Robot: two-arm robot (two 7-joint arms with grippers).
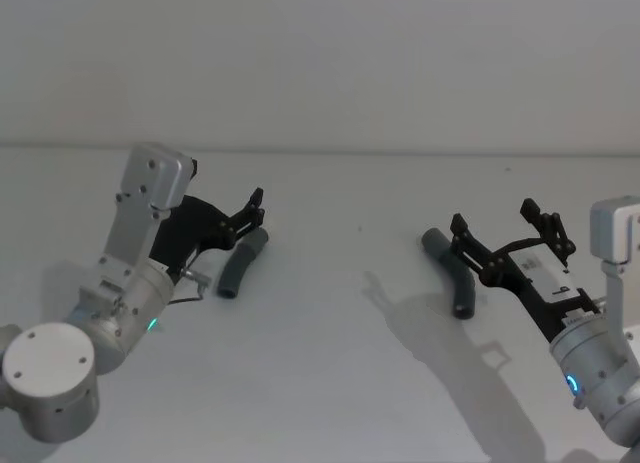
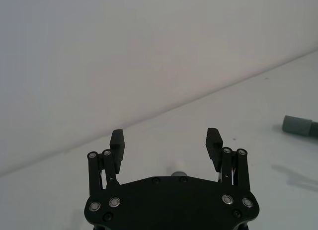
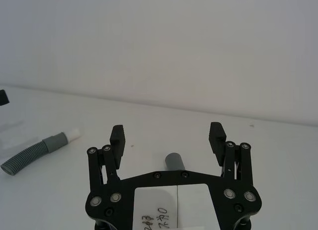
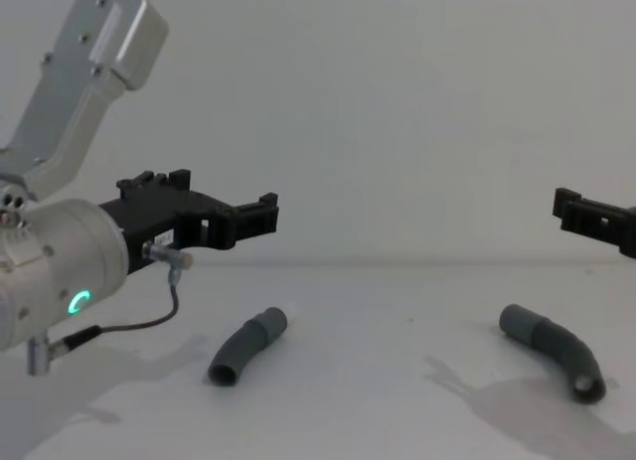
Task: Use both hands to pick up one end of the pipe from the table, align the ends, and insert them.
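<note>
Two curved dark grey pipe pieces lie apart on the white table (image 1: 330,383). The left piece (image 1: 243,264) (image 4: 248,345) has a cuff with a white tip (image 3: 73,133). The right piece (image 1: 451,275) (image 4: 556,349) lies with its grey cuff (image 3: 174,162) just below the right gripper's palm. My left gripper (image 1: 256,208) (image 2: 165,140) hovers open above the far end of the left piece. Over the right piece hangs my right gripper (image 1: 493,214) (image 3: 167,133), also open and raised. Neither holds anything.
A thin black cable (image 4: 149,321) loops under the left wrist. A pale grey wall (image 1: 320,63) rises behind the table's far edge. Bare table lies between the two pieces.
</note>
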